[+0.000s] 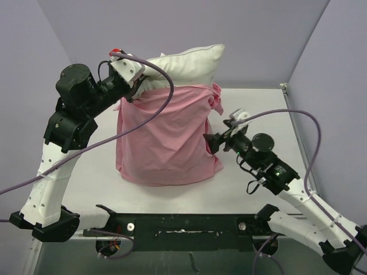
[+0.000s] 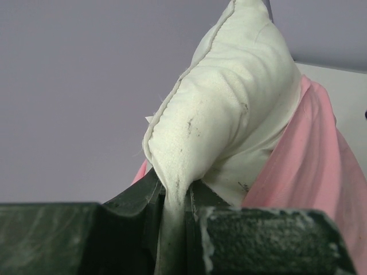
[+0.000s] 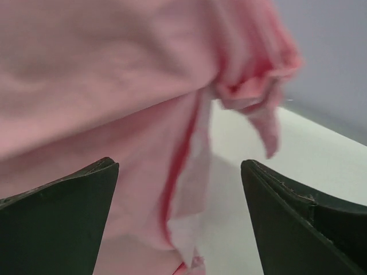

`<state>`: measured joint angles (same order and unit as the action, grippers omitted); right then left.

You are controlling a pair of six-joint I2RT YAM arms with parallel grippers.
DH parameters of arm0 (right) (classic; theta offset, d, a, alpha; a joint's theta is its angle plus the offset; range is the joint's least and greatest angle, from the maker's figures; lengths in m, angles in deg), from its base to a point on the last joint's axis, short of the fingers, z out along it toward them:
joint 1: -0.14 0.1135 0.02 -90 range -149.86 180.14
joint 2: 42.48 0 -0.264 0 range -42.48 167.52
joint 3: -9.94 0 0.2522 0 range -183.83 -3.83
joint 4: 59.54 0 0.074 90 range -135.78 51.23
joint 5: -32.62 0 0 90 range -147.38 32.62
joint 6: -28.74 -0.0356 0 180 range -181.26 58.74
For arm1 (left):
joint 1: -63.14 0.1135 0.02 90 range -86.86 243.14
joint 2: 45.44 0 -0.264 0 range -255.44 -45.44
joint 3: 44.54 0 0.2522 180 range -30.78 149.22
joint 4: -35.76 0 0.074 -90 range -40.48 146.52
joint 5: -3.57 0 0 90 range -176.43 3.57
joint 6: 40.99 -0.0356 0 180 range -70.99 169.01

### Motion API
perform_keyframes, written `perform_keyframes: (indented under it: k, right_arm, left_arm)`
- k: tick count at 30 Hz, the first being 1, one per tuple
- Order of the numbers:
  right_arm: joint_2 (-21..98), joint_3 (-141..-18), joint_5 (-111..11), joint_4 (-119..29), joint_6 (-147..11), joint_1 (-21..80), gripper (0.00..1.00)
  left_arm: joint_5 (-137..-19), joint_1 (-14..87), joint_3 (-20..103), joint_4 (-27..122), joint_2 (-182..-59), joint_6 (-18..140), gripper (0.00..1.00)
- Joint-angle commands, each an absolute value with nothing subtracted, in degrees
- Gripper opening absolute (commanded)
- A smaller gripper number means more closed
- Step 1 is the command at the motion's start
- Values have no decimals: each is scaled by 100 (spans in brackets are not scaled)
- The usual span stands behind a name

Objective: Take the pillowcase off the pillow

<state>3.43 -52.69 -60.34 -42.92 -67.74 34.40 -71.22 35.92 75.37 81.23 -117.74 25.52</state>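
The off-white pillow [image 1: 186,62] sticks out of the top of the pink pillowcase [image 1: 163,134], which hangs down to the table and covers the pillow's lower part. My left gripper [image 1: 136,85] is shut on a corner of the pillow [image 2: 223,114] and holds it up; pink fabric [image 2: 321,154] drapes at its right. My right gripper [image 1: 211,143] is open at the pillowcase's right edge. In the right wrist view the pink fabric [image 3: 114,86] and its hanging hem fold [image 3: 189,195] lie between my open fingers [image 3: 57,217], not clamped.
The white table [image 1: 252,103] lies inside lavender walls [image 1: 241,34] at back and sides. A black bar [image 1: 189,223] with the arm bases runs along the near edge. A purple cable [image 1: 160,109] from the left arm loops across the pillowcase's front.
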Motion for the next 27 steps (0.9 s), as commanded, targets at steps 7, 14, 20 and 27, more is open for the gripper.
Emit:
perform_keyframes:
  k: [7, 14, 20, 27]
  right_arm:
    - [2097, -6855, -6860, -4485, -3363, 6289, 93]
    - [3490, -7504, -7186, -4170, -2933, 6394, 78]
    - [3639, -7161, -7062, -4262, -3402, 6388, 17]
    - [3281, -6314, -7163, -4426, -4179, 6452, 1]
  left_arm:
    - [-6618, 3607, 8142, 7987, -11844, 2932, 0]
    - [-6622, 3607, 8116, 8006, -11764, 2873, 0]
    - [-6711, 3607, 7930, 7856, -11631, 2664, 0]
    - [-7375, 3614, 7888, 7393, -11720, 2370, 0]
